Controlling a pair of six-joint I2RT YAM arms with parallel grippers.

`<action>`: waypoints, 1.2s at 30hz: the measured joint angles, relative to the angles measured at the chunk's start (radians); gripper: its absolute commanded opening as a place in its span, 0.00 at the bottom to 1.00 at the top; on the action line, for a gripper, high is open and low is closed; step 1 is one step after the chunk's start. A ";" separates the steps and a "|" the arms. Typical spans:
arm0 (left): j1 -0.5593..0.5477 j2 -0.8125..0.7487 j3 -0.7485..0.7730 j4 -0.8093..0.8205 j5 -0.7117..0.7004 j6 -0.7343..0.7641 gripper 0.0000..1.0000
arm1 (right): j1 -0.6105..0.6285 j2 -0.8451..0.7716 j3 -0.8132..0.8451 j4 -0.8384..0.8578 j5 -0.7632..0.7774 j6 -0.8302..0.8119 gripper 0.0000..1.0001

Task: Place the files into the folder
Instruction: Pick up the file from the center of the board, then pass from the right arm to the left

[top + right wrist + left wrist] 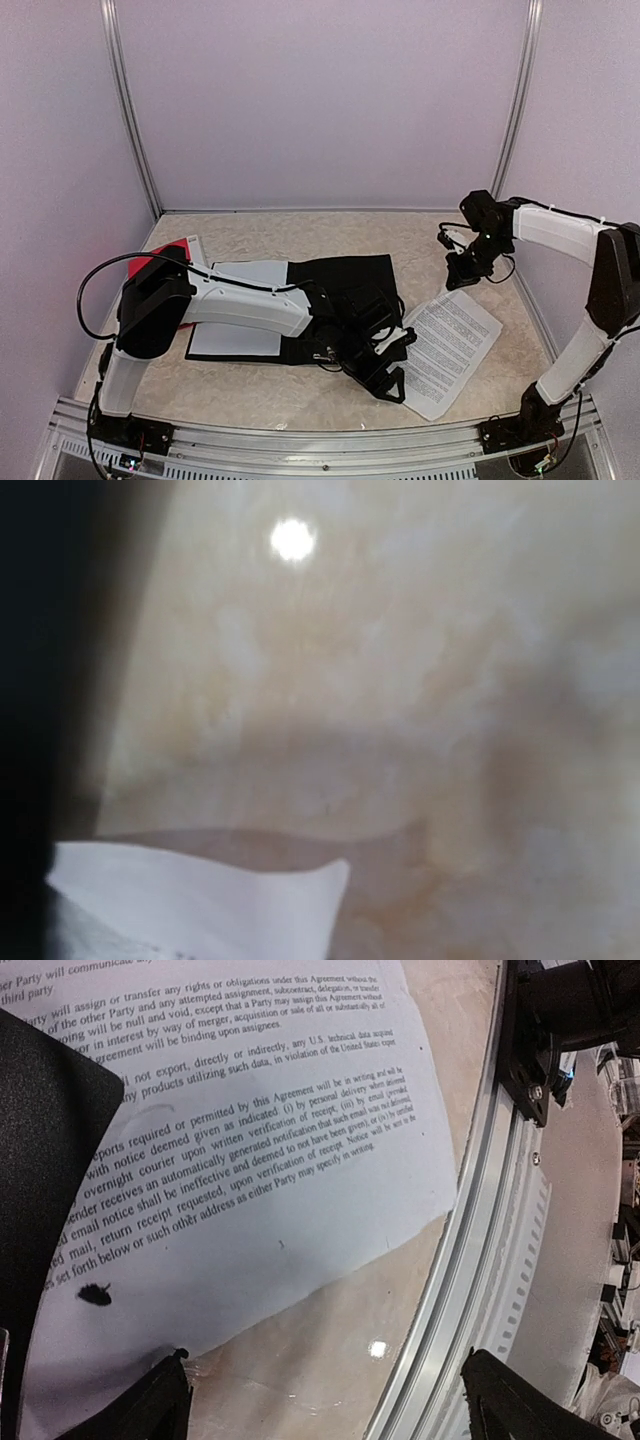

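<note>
Two arms reach over the surface [300,235]. The left arm [230,305] lies low. It goes from the lower left of the top view to the middle, right across the black folder [345,280]. Its jaws are wide open at the folder's lower right edge, just beside the printed sheet [452,348]. In the left wrist view its black fingertips [150,1405] show far apart at the bottom, with the sheet's words above them. The right arm [560,235] goes up the right side, bends over and points down at the top corner of the printed sheet. Its jaws are closed tight. The right wrist view is blurry. A white paper corner [210,895] curls up at its lower left, and it is not clear if the jaws pinch it. A pale sheet [245,278] lies on the left half of the folder, partly under the left arm.
</note>
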 measured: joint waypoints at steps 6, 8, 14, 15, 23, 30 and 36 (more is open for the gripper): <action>0.005 -0.014 0.000 -0.017 -0.027 0.002 0.92 | 0.023 -0.037 0.122 -0.100 0.098 0.011 0.00; 0.008 -0.032 -0.001 -0.022 -0.033 0.002 0.93 | 0.029 -0.042 0.161 -0.134 0.145 0.013 0.00; 0.028 -0.146 -0.019 -0.009 -0.045 -0.001 0.96 | 0.058 -0.064 0.282 -0.207 0.268 -0.003 0.00; 0.035 -0.171 -0.023 -0.006 -0.049 -0.002 0.97 | 0.063 -0.073 0.299 -0.212 0.278 -0.008 0.00; 0.134 -0.323 -0.029 0.019 -0.097 0.000 0.99 | 0.117 -0.171 0.426 -0.228 0.321 -0.093 0.00; 0.230 -0.363 -0.024 0.008 -0.122 0.027 0.96 | 0.232 -0.177 0.474 -0.204 0.299 -0.161 0.00; 0.308 -0.364 0.031 -0.040 -0.076 0.083 0.94 | 0.324 -0.168 0.538 -0.183 0.264 -0.205 0.00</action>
